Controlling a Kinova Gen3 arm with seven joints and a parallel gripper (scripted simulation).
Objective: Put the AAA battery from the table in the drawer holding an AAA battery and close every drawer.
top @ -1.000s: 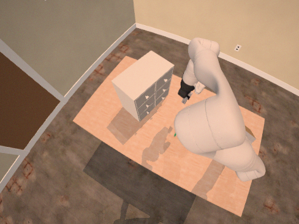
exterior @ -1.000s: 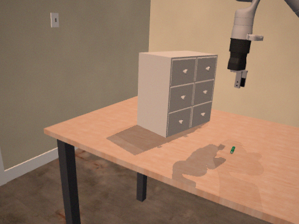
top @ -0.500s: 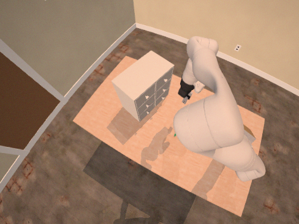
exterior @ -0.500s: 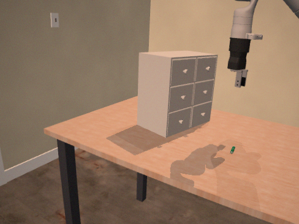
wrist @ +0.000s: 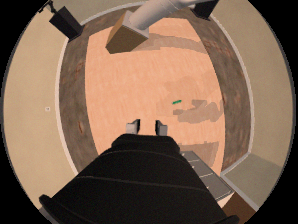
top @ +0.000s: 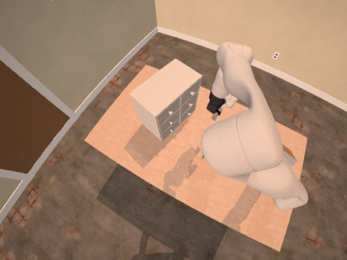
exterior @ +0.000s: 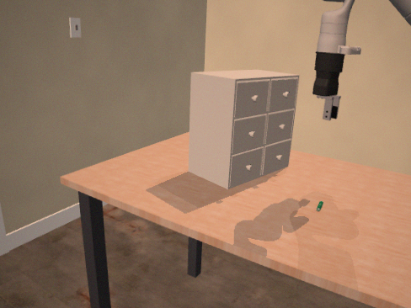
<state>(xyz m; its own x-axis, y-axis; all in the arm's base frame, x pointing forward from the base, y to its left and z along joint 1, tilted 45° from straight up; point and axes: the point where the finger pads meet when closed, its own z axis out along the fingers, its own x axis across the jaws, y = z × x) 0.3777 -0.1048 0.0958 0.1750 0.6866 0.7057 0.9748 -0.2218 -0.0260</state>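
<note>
My gripper [exterior: 330, 113] hangs in the air beside the chest [exterior: 210, 126], level with its upper drawers, pointing straight down. Fingers part-open, nothing between them. All six drawers sit flush with the front. The green AAA battery [exterior: 319, 205] lies on the table [exterior: 126, 177], in front of the chest, inside the arm's shadow.

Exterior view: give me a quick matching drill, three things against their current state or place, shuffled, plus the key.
Things:
1. AAA battery
2. claw
3. chest

States:
A. all six drawers pushed in
B. hanging in the air right of the chest, open and holding nothing
C. lying on the table, in the arm's shadow

Pairs: 1-C, 2-B, 3-A
</note>
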